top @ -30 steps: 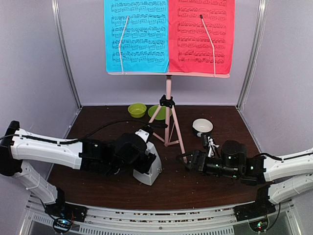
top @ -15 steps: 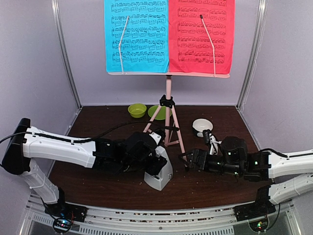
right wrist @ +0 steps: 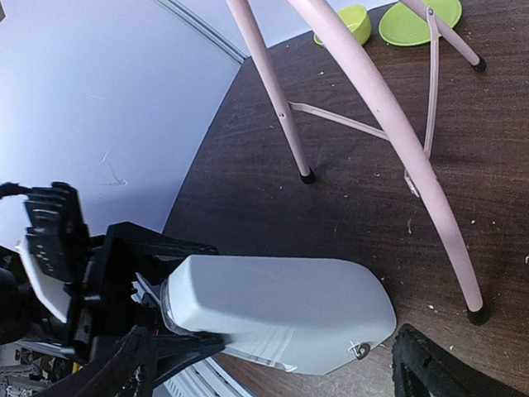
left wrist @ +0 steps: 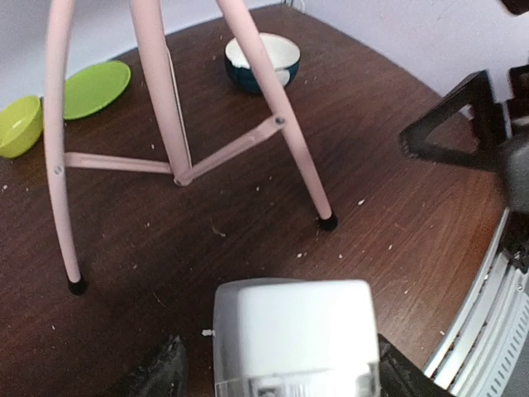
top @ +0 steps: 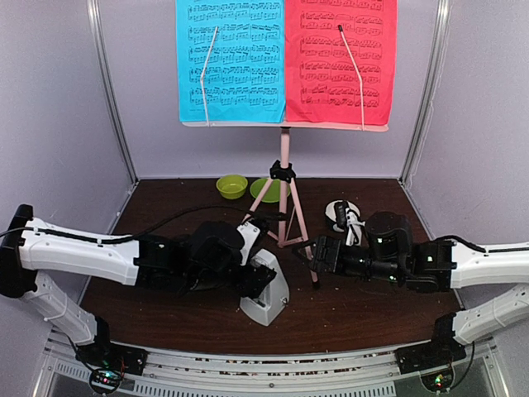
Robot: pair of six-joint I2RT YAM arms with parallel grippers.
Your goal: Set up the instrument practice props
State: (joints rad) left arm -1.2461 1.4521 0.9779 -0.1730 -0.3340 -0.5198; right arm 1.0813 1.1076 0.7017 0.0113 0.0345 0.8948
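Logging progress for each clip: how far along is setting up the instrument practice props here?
Done: the music stand stands upright, blue sheet and red sheet side by side on its desk. In hand: the metronome sits on the table before the stand, between the jaws of the left gripper, a gap on one side; the right gripper is open. Left, likely: more handling of the metronome.

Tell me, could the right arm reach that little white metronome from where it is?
Probably yes: the right gripper is open and faces the metronome with nothing between, the stand's leg off to one side. But the left gripper flanks it, so they might collide.
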